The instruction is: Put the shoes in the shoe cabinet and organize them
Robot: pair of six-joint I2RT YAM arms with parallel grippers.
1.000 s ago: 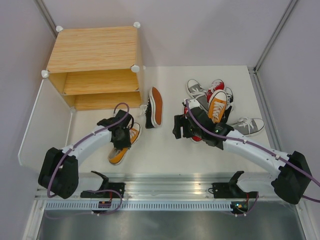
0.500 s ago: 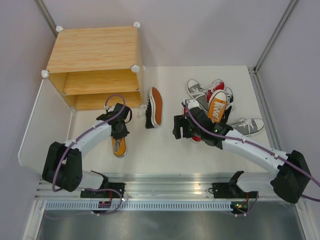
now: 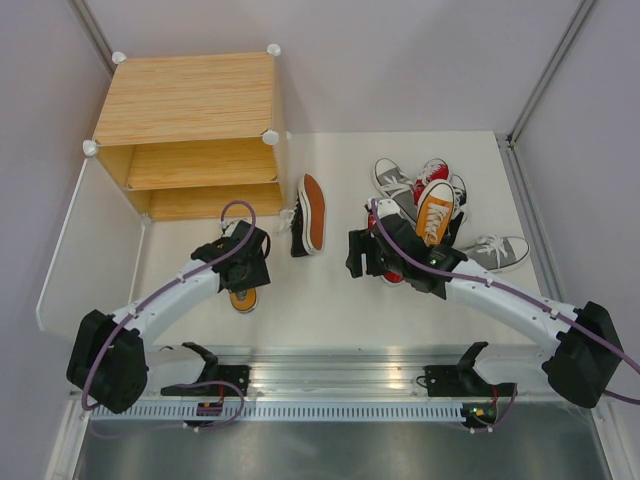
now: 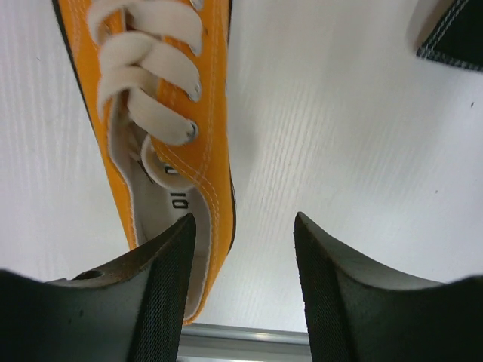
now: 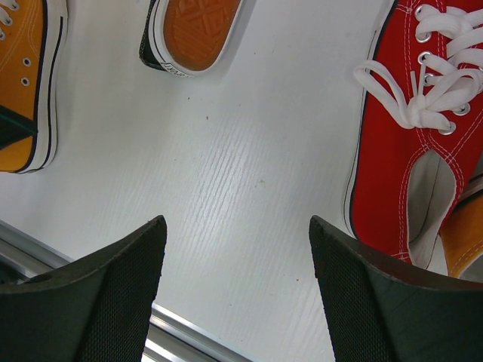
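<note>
The shoe cabinet stands at the back left with its front open and one inner shelf empty. An orange shoe lies on the table under my left gripper. In the left wrist view my left gripper is open, its left finger over the heel opening of the orange shoe, the shoe's right wall between the jaws. My right gripper is open over bare table, a red shoe just to its right. A pile of shoes lies behind it.
A black shoe lies on its side, orange sole showing, beside the cabinet; it also shows in the right wrist view. A grey shoe lies at the right. The cabinet's white door panel hangs open at the left. A metal rail runs along the near edge.
My left gripper has shifted back and a little right over the orange shoe, which has turned from slanted to nearly straight. The right arm has not moved.
</note>
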